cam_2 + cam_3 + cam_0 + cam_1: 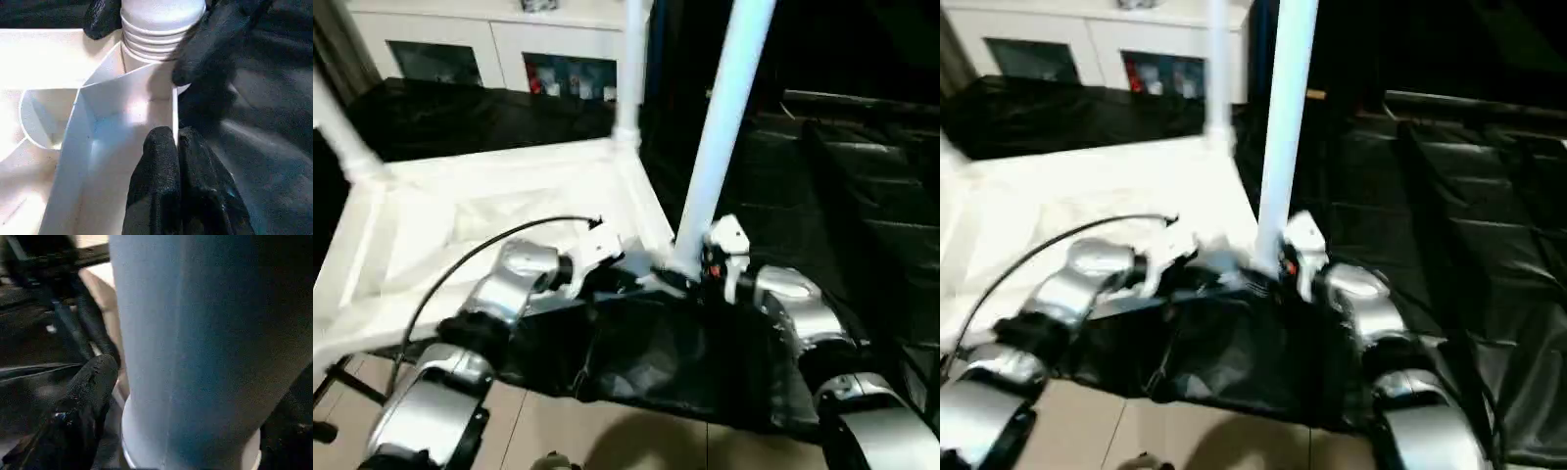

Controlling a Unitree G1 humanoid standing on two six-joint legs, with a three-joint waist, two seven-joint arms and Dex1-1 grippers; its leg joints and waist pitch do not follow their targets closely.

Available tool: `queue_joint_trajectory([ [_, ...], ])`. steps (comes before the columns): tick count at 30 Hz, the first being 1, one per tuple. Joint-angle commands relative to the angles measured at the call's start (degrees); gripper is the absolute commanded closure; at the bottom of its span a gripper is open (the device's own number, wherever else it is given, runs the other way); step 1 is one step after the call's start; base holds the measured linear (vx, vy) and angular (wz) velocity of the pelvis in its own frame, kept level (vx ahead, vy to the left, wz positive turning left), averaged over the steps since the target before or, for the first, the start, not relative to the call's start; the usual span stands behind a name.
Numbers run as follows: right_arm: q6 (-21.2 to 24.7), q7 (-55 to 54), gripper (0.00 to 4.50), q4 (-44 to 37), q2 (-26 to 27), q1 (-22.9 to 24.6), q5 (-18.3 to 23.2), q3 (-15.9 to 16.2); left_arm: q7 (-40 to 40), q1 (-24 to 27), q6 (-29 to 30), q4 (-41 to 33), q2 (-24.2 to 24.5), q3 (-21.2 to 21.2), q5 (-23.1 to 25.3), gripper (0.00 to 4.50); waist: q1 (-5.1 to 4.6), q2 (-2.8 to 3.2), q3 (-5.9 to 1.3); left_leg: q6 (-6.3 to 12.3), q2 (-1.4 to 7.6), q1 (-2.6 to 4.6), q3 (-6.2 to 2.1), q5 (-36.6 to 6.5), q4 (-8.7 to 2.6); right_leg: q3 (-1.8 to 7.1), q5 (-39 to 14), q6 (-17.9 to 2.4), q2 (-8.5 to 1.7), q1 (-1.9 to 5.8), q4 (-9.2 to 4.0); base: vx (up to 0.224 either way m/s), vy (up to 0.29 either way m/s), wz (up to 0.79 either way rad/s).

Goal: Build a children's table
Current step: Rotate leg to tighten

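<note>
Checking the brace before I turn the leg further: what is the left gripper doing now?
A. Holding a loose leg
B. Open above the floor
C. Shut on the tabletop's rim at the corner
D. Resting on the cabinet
C: in the left wrist view the left gripper has its two fingers pressed together on the thin rim of the tabletop, just beside the corner where the leg is threaded in.

My table top (pixel 509 211) lies upside down; one leg (pixel 720 127) stands in its near right corner socket, another leg (pixel 631 69) at its far corner, the cabinet (pixel 489 44) behind.
</note>
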Motion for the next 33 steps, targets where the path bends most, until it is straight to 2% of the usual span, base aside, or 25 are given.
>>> queue_joint_trajectory([
  [1, 0.9, 7.2, 1.07, -3.5, 0.9, 1.1, 0.9, 3.9, -1.2, -0.3, -1.4, -2.9, -0.8, -0.5, -2.4, 4.5, 0.21, -0.61, -3.77, 5.03, 2.78, 0.21, -0.62, -9.8, -3.69, 2.92, -10.0, -13.5, -5.29, 3.32, -4.04, 0.0, 0.0, 0.0],
  [2, 2.6, 10.6, 1.07, -5.7, 0.0, 2.3, 1.6, 5.0, -2.9, 0.6, -1.2, -4.2, 0.1, -0.7, -2.7, 4.5, 0.24, -0.98, -3.78, 5.22, 2.82, 0.18, -0.55, -9.4, -3.66, 2.98, -10.2, -13.2, -5.36, 3.25, -4.05, 0.0, 0.0, 0.0],
  [4, 3.2, 11.7, 1.42, -6.5, -0.3, 2.8, 1.8, 5.5, -3.4, 1.0, -1.1, -4.8, 0.5, -0.8, -2.7, 4.5, 0.39, -0.79, -3.8, 5.53, 2.95, 0.18, -0.58, -8.9, -3.67, 2.97, -9.9, -13.0, -5.4, 3.12, -3.98, 0.0, 0.0, 0.0],
  [7, 3.9, 13.1, 1.45, -7.6, -0.8, 3.4, 2.1, 6.1, -4.3, 1.4, -0.8, -5.5, 0.9, -0.9, -3.1, 4.5, 0.54, -0.88, -3.74, 5.09, 2.77, 0.22, -0.53, -8.9, -3.69, 2.93, -11.3, -12.6, -5.35, 3.01, -4.18, 0.0, 0.0, 0.0],
  [9, 3.8, 13.3, 1.7, -7.4, -0.4, 3.6, 1.6, 6.5, -4.0, 1.8, -0.4, -6.0, 1.1, -0.7, -3.1, 4.5, 0.67, -1.37, -3.72, 5.0, 2.7, 0.1, -0.51, -8.6, -3.68, 2.95, -12.2, -12.1, -5.43, 3.03, -4.18, 0.0, 0.0, 0.0],
  [12, 4.0, 12.3, 1.75, -7.5, 0.4, 3.8, 1.0, 6.6, -2.0, 2.0, 0.4, -6.2, 0.7, 0.2, -3.0, 4.5, 0.68, -1.17, -3.72, 4.77, 2.7, 0.16, -0.52, -8.3, -3.68, 2.95, -12.4, -11.8, -5.37, 2.88, -4.2, 0.0, 0.0, 0.0],
  [13, 4.1, 10.9, 1.77, -7.4, 0.8, 3.8, 0.8, 6.3, -0.6, 1.8, 0.9, -6.0, 0.3, 0.6, -2.9, 4.5, 0.61, -1.11, -3.74, 4.67, 2.68, 0.16, -0.5, -8.2, -3.67, 2.96, -12.1, -11.8, -5.35, 2.9, -4.18, 0.0, 0.0, 0.0],
  [14, 4.0, 4.5, 1.78, -6.1, 2.4, 3.3, -0.1, 5.0, 3.4, 1.1, 1.7, -4.9, -0.9, 1.5, -2.2, 4.5, 0.58, -1.15, -3.64, 4.45, 2.65, 0.14, -0.52, -8.4, -3.72, 2.98, -12.6, -11.6, -5.37, 2.89, -4.26, 0.0, 0.0, 0.0],
  [15, 4.0, 4.5, 1.78, -6.1, 2.4, 3.3, -0.1, 5.0, 3.4, 1.1, 1.7, -4.9, -0.9, 1.5, -2.2, 4.5, 0.48, -1.13, -3.57, 4.1, 2.63, 0.18, -0.54, -8.7, -3.79, 3.0, -13.2, -11.4, -5.38, 2.77, -4.31, 0.0, 0.0, 0.0],
  [16, 4.0, -4.1, 1.78, -3.5, 3.9, 2.0, -1.9, 3.8, 7.2, 0.2, 2.1, -3.6, -2.0, 2.0, -1.3, 4.5, 0.42, -1.19, -3.55, 3.61, 2.5, 0.23, -0.64, -9.4, -3.85, 2.95, -15.2, -11.0, -5.49, 2.86, -4.57, 0.0, 0.0, 0.0],
  [17, 4.1, -5.8, 1.78, -2.9, 4.2, 1.7, -2.3, 3.6, 7.9, 0.0, 2.1, -3.3, -2.2, 2.1, -1.2, 4.5, 0.12, -1.13, -3.45, 2.78, 2.46, 0.4, -0.68, -9.9, -3.99, 3.04, -17.0, -10.4, -5.5, 2.58, -4.78, 0.0, 0.0, 0.0],
  [19, 3.9, -14.9, 1.78, 0.2, 6.1, 0.3, -3.7, 2.2, 12.5, -1.5, 3.3, -1.8, -4.0, 2.5, -0.5, 4.5, -0.45, -1.18, -3.4, 1.69, 2.31, 0.32, -0.85, -10.8, -4.22, 2.97, -19.7, -9.4, -5.48, 2.74, -5.02, 0.0, 0.0, 0.0],
  [20, 4.3, -18.3, 1.78, 1.4, 6.9, -0.2, -3.8, 1.5, 14.7, -2.2, 3.8, -1.0, -4.8, 2.8, -0.2, 4.5, -0.67, -1.19, -3.45, 1.24, 2.34, 0.5, -0.89, -11.2, -4.21, 3.05, -19.9, -9.2, -5.48, 2.64, -5.09, 0.0, 0.0, 0.0],
  [21, 4.3, -18.3, 1.78, 1.4, 6.9, -0.2, -3.8, 1.5, 14.7, -2.2, 3.8, -1.0, -4.8, 2.8, -0.2, 4.5, -0.8, -1.21, -3.48, 1.18, 2.32, 0.51, -0.88, -11.1, -4.21, 3.09, -19.4, -9.3, -5.41, 2.63, -5.04, 0.0, 0.0, 0.0],
  [22, 5.5, -25.8, 1.78, 3.7, 8.9, -1.5, -4.0, 0.0, 19.3, -3.7, 5.0, 0.6, -7.0, 3.0, 0.6, 4.5, -0.97, -1.11, -3.53, 1.5, 2.33, 0.46, -0.81, -10.5, -4.19, 3.19, -16.9, -10.0, -5.35, 2.63, -4.87, 0.0, 0.0, 0.0],
  [24, 6.0, -30.7, 1.78, 5.1, 10.1, -2.3, -4.6, -0.4, 21.8, -4.6, 5.6, 1.7, -8.3, 3.0, 1.0, 4.5, -1.07, -1.02, -3.65, 1.38, 2.24, 0.51, -0.8, -10.1, -4.1, 3.2, -15.4, -10.3, -5.29, 2.7, -4.73, 0.0, 0.0, 0.0],
  [25, 6.0, -37.4, 1.78, 7.2, 11.9, -3.6, -5.5, -0.9, 25.9, -5.9, 6.4, 3.5, -10.8, 2.9, 1.7, 4.5, -1.04, -0.9, -3.9, 1.7, 2.16, 0.38, -0.71, -7.9, -3.87, 3.27, -11.3, -11.1, -5.29, 2.83, -4.32, 0.0, 0.0, 0.0],
  [27, 5.4, -38.6, 1.78, 7.6, 12.5, -3.9, -5.9, -0.7, 26.8, -6.2, 6.4, 3.9, -11.6, 2.7, 1.9, 4.5, -0.91, -1.02, -4.09, 2.35, 1.98, 0.44, -0.57, -6.8, -3.66, 3.2, -8.4, -11.7, -5.22, 3.05, -4.15, 0.0, 0.0, 0.0],
  [28, 4.2, -39.9, 1.78, 8.4, 13.5, -4.4, -6.4, -0.8, 27.6, -6.5, 6.1, 4.5, -12.5, 2.4, 2.2, 4.5, -0.76, -0.83, -4.11, 3.17, 1.93, 0.13, -0.55, -5.9, -3.58, 3.22, -6.3, -12.1, -5.27, 3.23, -3.93, 0.0, 0.0, 0.0],
  [30, 3.5, -40.4, 1.78, 9.0, 14.1, -4.9, -6.3, -1.1, 27.5, -6.7, 5.7, 4.9, -13.0, 2.3, 2.3, 4.5, -0.71, -1.0, -4.21, 3.9, 1.94, 0.08, -0.56, -4.9, -3.51, 3.16, -4.1, -12.4, -5.18, 3.35, -3.68, 0.0, 0.0, 0.0],
  [31, 3.2, -41.0, 1.43, 9.4, 14.4, -5.2, -6.2, -1.3, 27.4, -6.9, 5.4, 5.2, -13.1, 2.2, 2.3, 4.5, -0.67, -0.88, -4.16, 4.46, 1.92, 0.09, -0.51, -5.0, -3.47, 3.14, -3.6, -12.7, -5.23, 3.32, -3.72, 0.0, 0.0, 0.0],
  [32, 3.0, -40.0, 1.43, 9.3, 14.4, -5.4, -5.6, -1.5, 26.6, -6.8, 4.9, 5.0, -12.9, 2.1, 2.3, 4.5, -0.63, -0.69, -4.07, 4.59, 1.99, 0.13, -0.54, -5.7, -3.54, 3.11, -4.6, -12.8, -5.31, 3.33, -3.89, 0.0, 0.0, 0.0],
  [33, 2.9, -38.7, 1.22, 9.2, 14.3, -5.7, -4.9, -1.9, 25.2, -6.6, 4.2, 4.7, -12.4, 1.9, 2.2, 4.5, -0.69, -0.69, -4.02, 4.44, 2.06, 0.19, -0.55, -6.7, -3.62, 3.08, -6.0, -12.6, -5.27, 3.33, -4.04, 0.0, 0.0, 0.0],
])
